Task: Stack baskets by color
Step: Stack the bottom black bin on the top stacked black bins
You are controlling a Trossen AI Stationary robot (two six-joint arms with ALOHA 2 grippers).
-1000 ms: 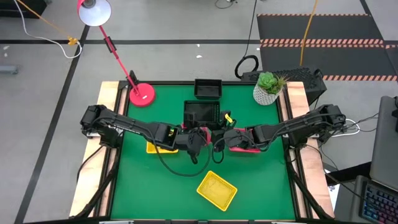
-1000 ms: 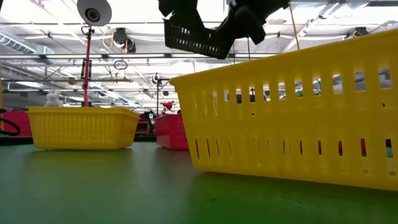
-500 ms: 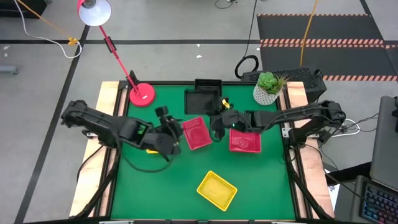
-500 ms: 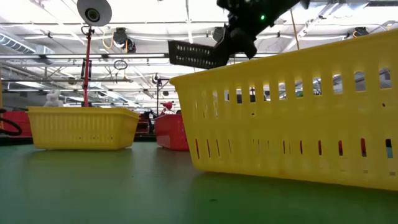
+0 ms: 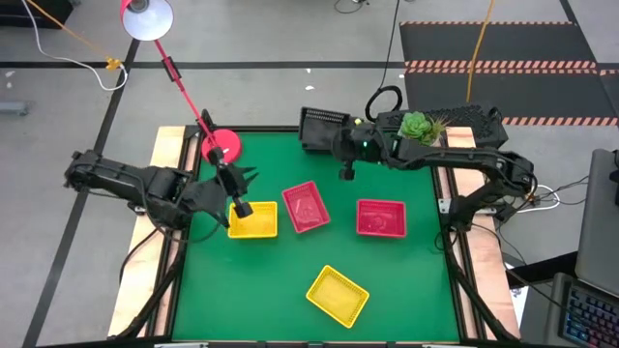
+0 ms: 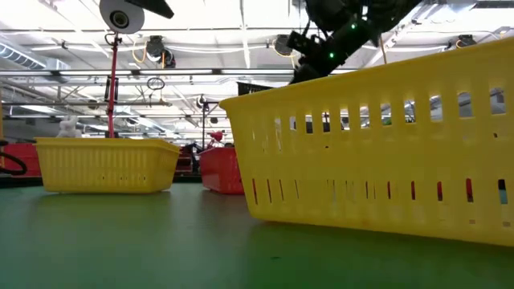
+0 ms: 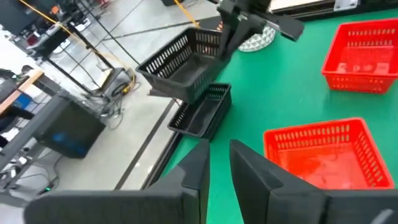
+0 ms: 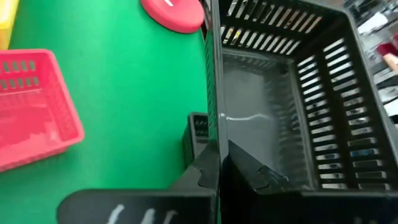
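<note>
My right gripper (image 5: 340, 145) is shut on a black basket (image 5: 322, 128) and holds it in the air over the table's far edge. A second black basket (image 7: 202, 113) lies on the table under it. Two red baskets (image 5: 306, 206) (image 5: 380, 217) sit mid-table. One yellow basket (image 5: 251, 221) is at the left and another (image 5: 337, 295) near the front edge. My left gripper (image 7: 219, 163) hangs above the left yellow basket. Its fingers stand a narrow gap apart with nothing between them. My right gripper holds the black basket by one side wall (image 8: 214, 118), at the rim, with one finger inside the basket and one outside. The fingers reach in from the table's right, slanting down. The basket is lifted clear and slightly tilted, above the other black basket (image 8: 198, 134).
A red lamp base (image 5: 222, 147) stands at the far left of the green table (image 5: 290, 261). A white plant pot (image 5: 418, 140) stands at the far right corner, close behind my right arm. Open green surface lies between the baskets.
My left gripper has let go of the black basket and drawn back toward the table's left edge, rising a little. My right gripper has carried that basket from mid-table to the far edge, over the other black basket. A red basket that lay beneath the arms now shows.
</note>
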